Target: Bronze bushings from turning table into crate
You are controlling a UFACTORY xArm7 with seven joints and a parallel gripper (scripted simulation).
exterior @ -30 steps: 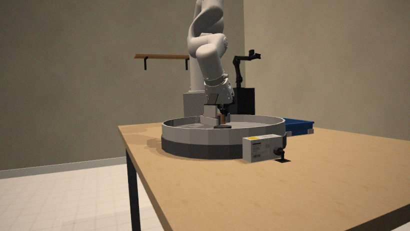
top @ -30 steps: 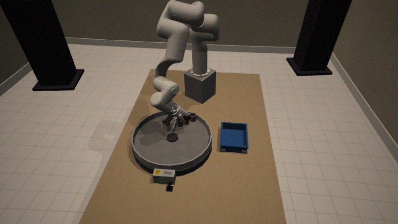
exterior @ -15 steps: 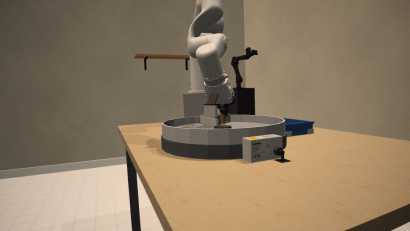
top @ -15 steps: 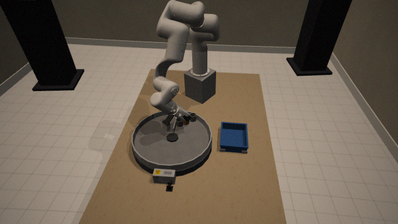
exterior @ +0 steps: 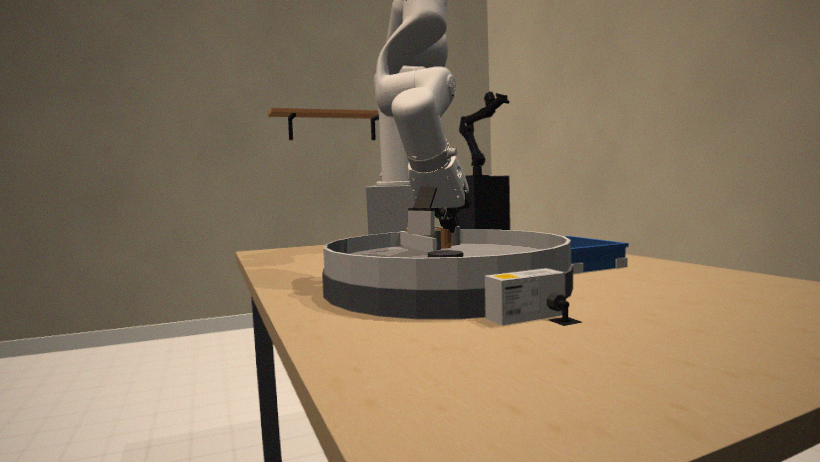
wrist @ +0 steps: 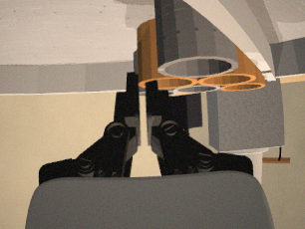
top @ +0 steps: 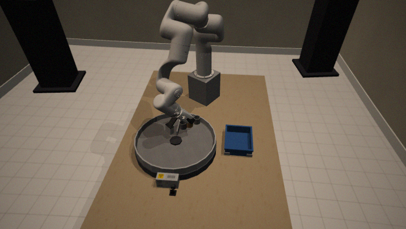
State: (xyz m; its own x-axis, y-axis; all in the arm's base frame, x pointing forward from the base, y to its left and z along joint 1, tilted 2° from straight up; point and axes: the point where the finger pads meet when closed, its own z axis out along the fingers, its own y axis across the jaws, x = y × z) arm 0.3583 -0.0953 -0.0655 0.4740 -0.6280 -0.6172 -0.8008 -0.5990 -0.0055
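The black two-finger tool looks nearly closed, its fingertips appearing to pinch the thin wall of an orange-brown bronze bushing. The wrist view suggests one fingertip outside the rim and the other inside it. The bushing is within the grey round turning table, among other bronze bushings and dull grey steel ones, one of which looms close beside it.

That crowding is the main hazard: a sideways pull could drag or topple a neighbour, or bring a steel bushing along. A grip on one wall only could let the bushing swing or slip, especially if it catches the table's raised rim on the way out. In the open blue crate, where no bushing shows in the top view, a high or tilted release could set it rolling — and it must be still at the end.

On the tabletop, a pale grey rectangular box carries a yellow warning-style label, rows of dark print and barcode-like marks. None of it is legible — no brand can be read.
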